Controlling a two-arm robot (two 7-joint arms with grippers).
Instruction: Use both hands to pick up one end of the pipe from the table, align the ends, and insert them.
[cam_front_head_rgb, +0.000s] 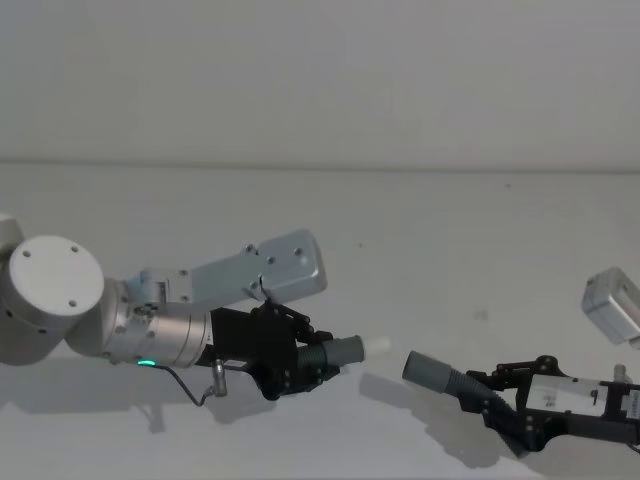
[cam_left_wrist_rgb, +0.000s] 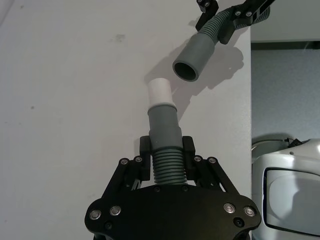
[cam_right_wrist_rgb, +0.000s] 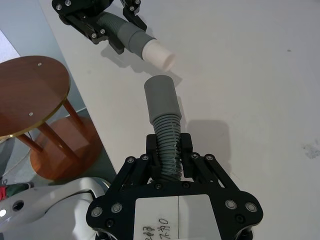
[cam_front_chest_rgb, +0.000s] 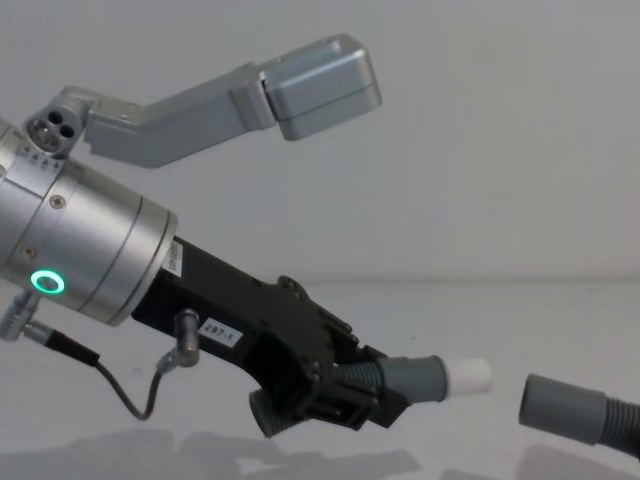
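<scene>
**Two pipe ends held apart above the table, facing each other**

The left end effector (cam_front_head_rgb: 300, 365) is clamped on the ribbed part of the pipe (cam_left_wrist_rgb: 169, 167), just behind the cuff with the white tip (cam_left_wrist_rgb: 159, 92). In the left wrist view its fingers (cam_left_wrist_rgb: 146, 150) press on the ribs from both sides, and the grey cuff and white tip stick out past them. The silver arm (cam_front_chest_rgb: 75, 245) behind it shows a green light ring (cam_front_chest_rgb: 45, 282), and a thin black cable (cam_front_chest_rgb: 110, 385) loops below it.

The right end effector (cam_front_head_rgb: 500, 395) grips the other ribbed stretch of pipe just behind the plain wider sleeve (cam_right_wrist_rgb: 161, 100), its fingers (cam_right_wrist_rgb: 186, 145) closed against the ribs. The sleeve's open mouth shows in the left wrist view (cam_left_wrist_rgb: 186, 70).

In the head view the white tip points toward the sleeve, with a clear gap between them; the two are near, not touching, and not quite on one line. Both ends are raised off the white table (cam_front_head_rgb: 400, 230), casting shadows on it. A round wooden stool (cam_right_wrist_rgb: 32, 95) stands beside the table's edge.
</scene>
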